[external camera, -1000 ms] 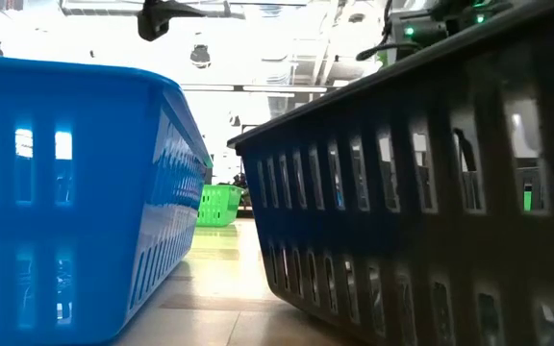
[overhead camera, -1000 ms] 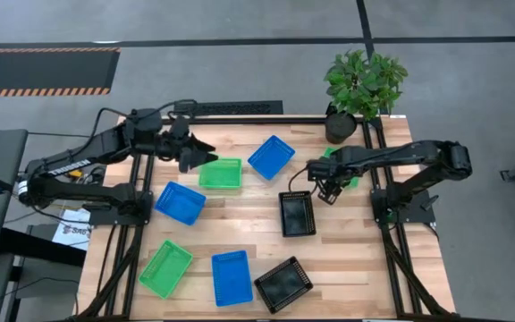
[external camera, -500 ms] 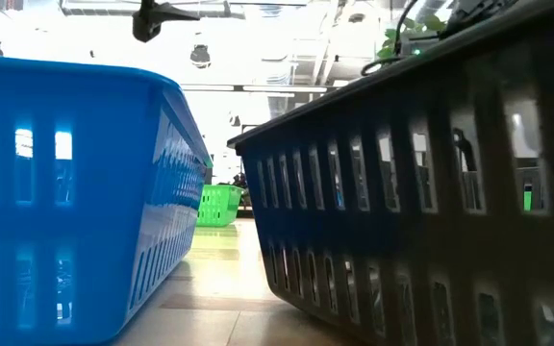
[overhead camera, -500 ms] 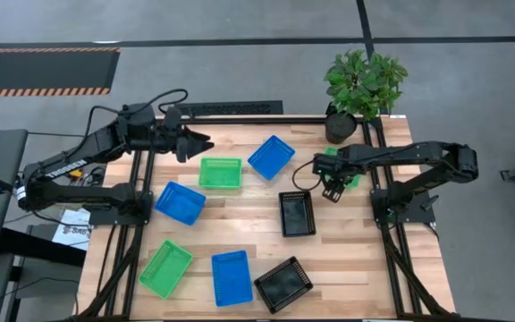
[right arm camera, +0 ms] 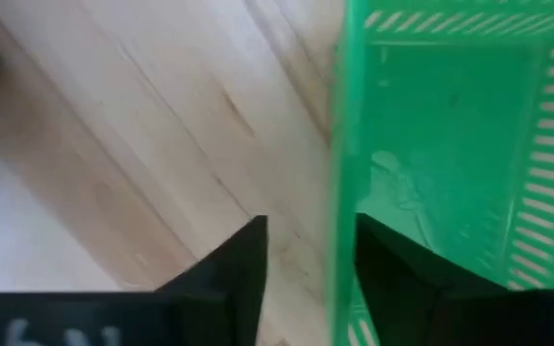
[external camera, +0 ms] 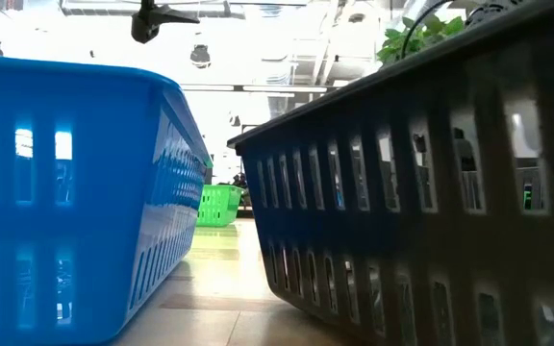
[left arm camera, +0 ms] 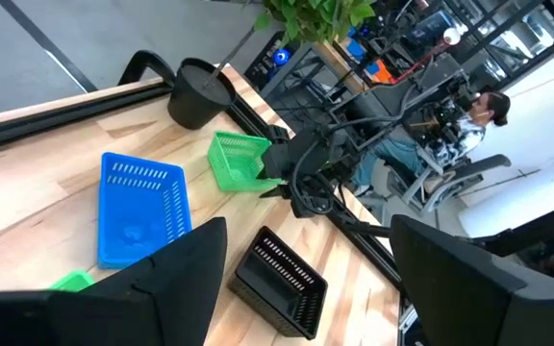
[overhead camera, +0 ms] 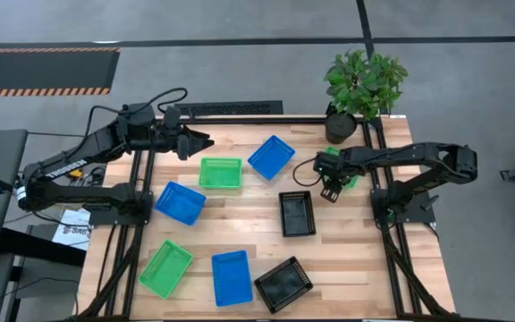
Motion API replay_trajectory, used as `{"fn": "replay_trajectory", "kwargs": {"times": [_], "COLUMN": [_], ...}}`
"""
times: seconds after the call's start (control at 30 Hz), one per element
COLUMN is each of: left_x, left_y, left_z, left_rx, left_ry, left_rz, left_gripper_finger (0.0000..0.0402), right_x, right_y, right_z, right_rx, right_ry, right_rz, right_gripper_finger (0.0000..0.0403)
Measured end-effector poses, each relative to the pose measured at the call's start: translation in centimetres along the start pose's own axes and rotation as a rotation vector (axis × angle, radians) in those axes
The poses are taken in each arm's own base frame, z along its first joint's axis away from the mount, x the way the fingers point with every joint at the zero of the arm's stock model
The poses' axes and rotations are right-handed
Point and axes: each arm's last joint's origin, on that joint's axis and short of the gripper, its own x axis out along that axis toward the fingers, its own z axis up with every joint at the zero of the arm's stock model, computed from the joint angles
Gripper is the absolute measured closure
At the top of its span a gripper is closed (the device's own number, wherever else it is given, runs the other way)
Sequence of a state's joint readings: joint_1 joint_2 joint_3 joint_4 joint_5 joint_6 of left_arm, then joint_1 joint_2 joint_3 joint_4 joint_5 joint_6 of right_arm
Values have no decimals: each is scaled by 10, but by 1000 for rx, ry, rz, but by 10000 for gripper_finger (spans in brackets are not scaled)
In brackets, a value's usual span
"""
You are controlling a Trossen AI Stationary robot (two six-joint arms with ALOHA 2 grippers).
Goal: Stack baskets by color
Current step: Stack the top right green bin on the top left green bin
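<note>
Several small baskets lie spread over the wooden table (overhead camera: 347,268). The green ones are at the far middle (overhead camera: 220,173), near left (overhead camera: 165,267) and far right beside the plant pot (overhead camera: 345,167). Blue ones (overhead camera: 271,156), (overhead camera: 180,202), (overhead camera: 232,276) and black ones (overhead camera: 297,213), (overhead camera: 283,283) lie between. My right gripper (overhead camera: 331,190) points down at the far-right green basket (right arm camera: 450,144), open, its fingers standing on either side of one side wall. My left gripper (overhead camera: 204,140) hangs open, high over the table's far left, holding nothing (left arm camera: 306,288). My right gripper (right arm camera: 311,240) comes from above with one finger (right arm camera: 392,264) inside the green basket and one finger (right arm camera: 243,264) outside its side wall (right arm camera: 339,173). A gap shows between the outer finger and the wall. Whether the inner finger touches the wall I cannot tell. The basket rests flat on the table.
A potted plant (overhead camera: 363,85) stands at the far right corner, close behind the right gripper. In the low view a blue basket (external camera: 65,192) and a black basket (external camera: 421,211) fill the foreground, with a green basket (external camera: 217,204) far behind. A person sits beyond the table (left arm camera: 489,106).
My right gripper has sunk toward the green basket by the plant pot, shifting slightly toward the table's right edge. My left gripper has swung from over the far-middle green basket's left edge toward the table's far edge, then kept still. No basket has moved.
</note>
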State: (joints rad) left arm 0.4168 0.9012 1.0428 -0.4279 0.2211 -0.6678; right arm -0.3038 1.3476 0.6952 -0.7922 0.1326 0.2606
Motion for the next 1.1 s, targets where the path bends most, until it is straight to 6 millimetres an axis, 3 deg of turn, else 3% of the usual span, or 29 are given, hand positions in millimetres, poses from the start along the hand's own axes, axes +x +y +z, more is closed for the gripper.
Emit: {"fn": "replay_trajectory", "kwargs": {"times": [0.23, 0.4, 0.67, 0.9, 1.1], "left_x": [0, -2, -5, -6, -9], "left_y": [0, 0, 0, 2, 1], "left_z": [0, 0, -1, -4, -3], "left_rx": [0, -6, -15, -50, -34], "left_ry": [1, 1, -2, 17, -1], "left_rz": [1, -3, 10, 47, 45], "left_gripper_finger": [123, 123, 123, 123, 123], "right_x": [0, -6, -37, -79, -120], "right_y": [1, 9, 24, 35, 53], "right_z": [-1, 1, 23, 48, 76], "right_rx": [71, 90, 75, 86, 133], "right_ry": [11, 7, -122, -281, -541], "right_rz": [12, 56, 91, 140, 260], "right_gripper_finger": [386, 392, 396, 392, 395]}}
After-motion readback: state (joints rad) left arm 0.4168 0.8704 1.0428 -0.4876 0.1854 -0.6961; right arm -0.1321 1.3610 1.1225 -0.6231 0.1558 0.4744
